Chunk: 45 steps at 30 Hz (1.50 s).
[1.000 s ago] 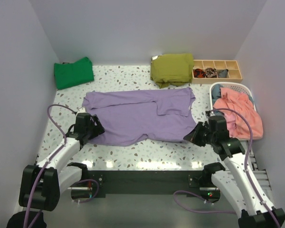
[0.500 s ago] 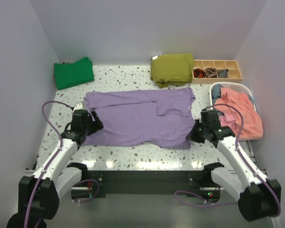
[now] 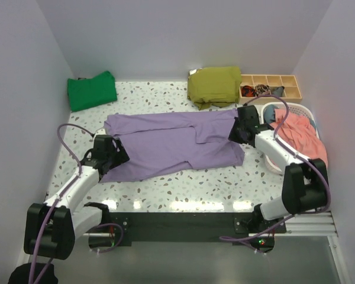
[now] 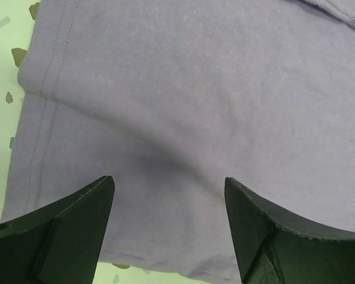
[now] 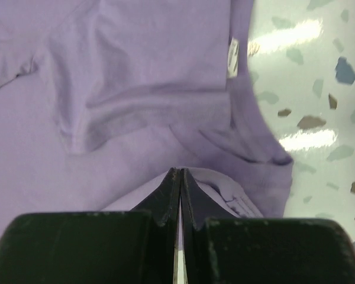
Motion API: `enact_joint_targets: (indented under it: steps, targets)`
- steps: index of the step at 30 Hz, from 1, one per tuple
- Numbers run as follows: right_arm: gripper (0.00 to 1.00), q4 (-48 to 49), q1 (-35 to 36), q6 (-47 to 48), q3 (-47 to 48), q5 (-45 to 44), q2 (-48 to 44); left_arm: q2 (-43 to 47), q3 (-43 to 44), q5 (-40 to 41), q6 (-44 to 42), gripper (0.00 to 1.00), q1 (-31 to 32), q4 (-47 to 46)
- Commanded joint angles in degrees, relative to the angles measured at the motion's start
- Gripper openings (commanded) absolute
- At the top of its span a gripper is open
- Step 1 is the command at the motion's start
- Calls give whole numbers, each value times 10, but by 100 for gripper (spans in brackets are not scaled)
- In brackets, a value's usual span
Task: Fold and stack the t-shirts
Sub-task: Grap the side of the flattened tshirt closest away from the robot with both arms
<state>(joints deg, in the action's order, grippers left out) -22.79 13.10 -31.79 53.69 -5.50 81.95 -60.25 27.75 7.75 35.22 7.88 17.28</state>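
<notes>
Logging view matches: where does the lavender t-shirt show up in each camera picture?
Top external: the lavender t-shirt lies spread wide across the middle of the picture.
Left wrist: it fills most of the frame, with its stitched hem at left.
Right wrist: it covers left and centre, with the white neck label towards the upper right.
Shared landmark: the speckled table top, visible beside the shirt in all three.

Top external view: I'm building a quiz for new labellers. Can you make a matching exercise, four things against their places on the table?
1 purple t-shirt
2 green t-shirt
3 wooden divided box
4 white basket

A far left corner
B far right corner
C right edge, holding pink cloth
D spread across the middle

Pairs: 1-D, 2-A, 3-B, 4-C
</notes>
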Motion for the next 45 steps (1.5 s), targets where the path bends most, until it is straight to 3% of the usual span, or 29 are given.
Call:
enact_joint_targets:
  steps: [1, 4, 5, 8, 12, 16, 19, 23, 25, 29, 34, 39, 45]
  targets:
    - [0, 53, -1, 28, 48, -57, 74, -14, 25, 10, -16, 80, -2, -24]
    - [23, 49, -1, 53, 70, -48, 93, -19, 24, 10, -16, 80, -2, -25]
    - [36, 48, -1, 54, 63, -50, 81, -18, 25, 13, -17, 80, -2, -24]
    - [60, 51, 0, 59, 18, -52, 0, -12, 25, 24, -18, 80, -2, -19]
    - [61, -15, 0, 37, -15, -53, -90, -1, 34, 66, -16, 85, -2, 9]
    - [56, -65, 0, -3, -58, 29, -128, 23, 36, 90, 4, 94, -3, 39]
    - [52, -37, -1, -46, -109, 99, -155, 32, 35, 90, 19, 94, -4, 55]
    - [52, 10, 0, -112, -169, 149, -175, 28, 23, 67, 23, 84, -15, 56]
    - [53, 27, 0, -127, -197, 150, -194, 23, 21, 62, 26, 84, -18, 56]
    - [53, 21, 0, -136, -207, 138, -206, 16, 16, 70, 50, 95, -31, 70]
    - [53, 60, 0, -143, -224, 146, -198, 10, -6, 47, 68, 90, -70, 63]
    - [53, 75, 0, -149, -226, 149, -178, -13, -9, 16, 64, 100, -97, 50]
    - [53, 82, 0, -148, -227, 146, -158, -22, -18, 1, 66, 100, -103, 45]
